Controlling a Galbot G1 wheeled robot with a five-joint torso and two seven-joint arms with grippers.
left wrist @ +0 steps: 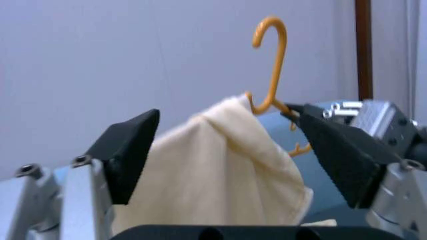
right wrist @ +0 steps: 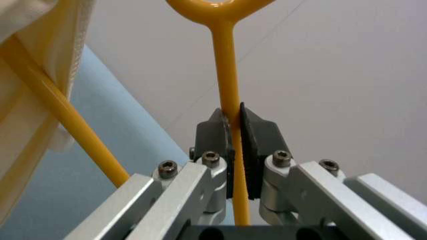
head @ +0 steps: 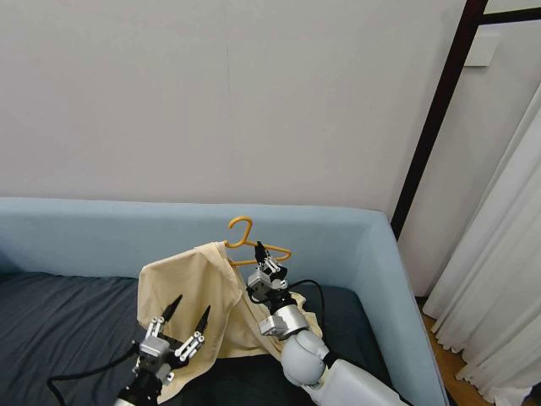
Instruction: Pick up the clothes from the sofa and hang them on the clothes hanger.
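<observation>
Your right gripper (head: 264, 264) is clamped on the orange hanger (head: 243, 230) above the sofa (head: 372, 254). The cream shirt (head: 196, 288) drapes off its left end only, toward your left gripper (head: 188, 313), which is the nearer one: jaws spread, empty, just in front of the cloth.
</observation>
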